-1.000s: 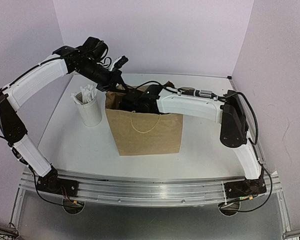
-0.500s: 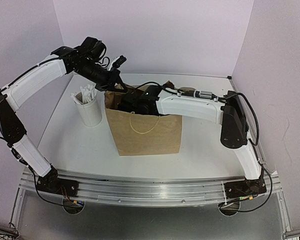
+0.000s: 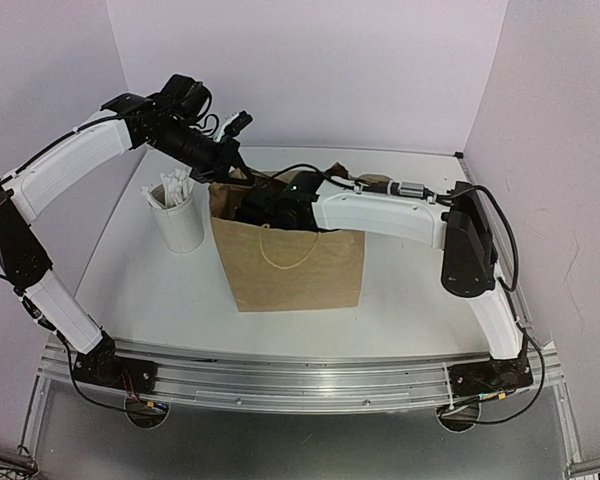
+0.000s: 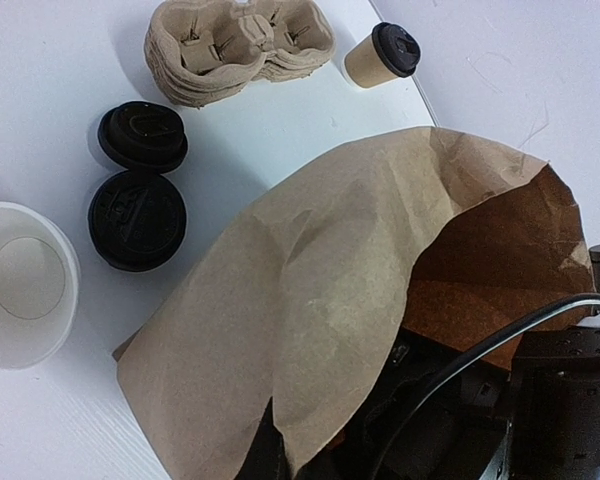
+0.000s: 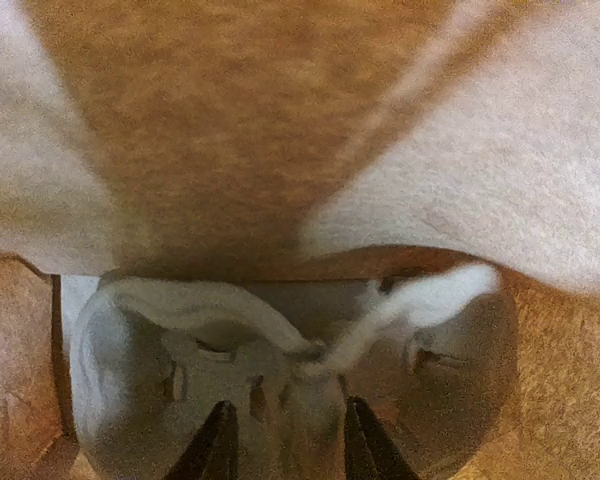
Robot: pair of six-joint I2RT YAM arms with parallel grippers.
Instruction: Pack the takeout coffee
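Observation:
The takeout coffee (image 4: 380, 58), a small brown cup with a black lid, sits on the white table beyond the bag, next to a stack of pulp cup carriers (image 4: 240, 45). The brown paper bag (image 3: 290, 265) stands open mid-table. My left gripper (image 3: 235, 172) is shut on the bag's back left rim (image 4: 280, 400), holding it up; its fingers (image 4: 263, 455) show dark under the paper. My right gripper (image 5: 292, 440) is deep inside the bag, its fingers (image 5: 220, 445) closed on the middle ridge of a pulp cup carrier (image 5: 150, 380) on the bag's floor.
A tall white cup of wrapped straws (image 3: 178, 215) stands left of the bag. Two black lids (image 4: 137, 218) and a white cup (image 4: 25, 280) lie behind the bag. The bag's string handle (image 5: 380, 320) hangs down the outside of its front.
The left gripper has shifted slightly back and left with the bag rim. The right arm stays inside the bag, hardly moved.

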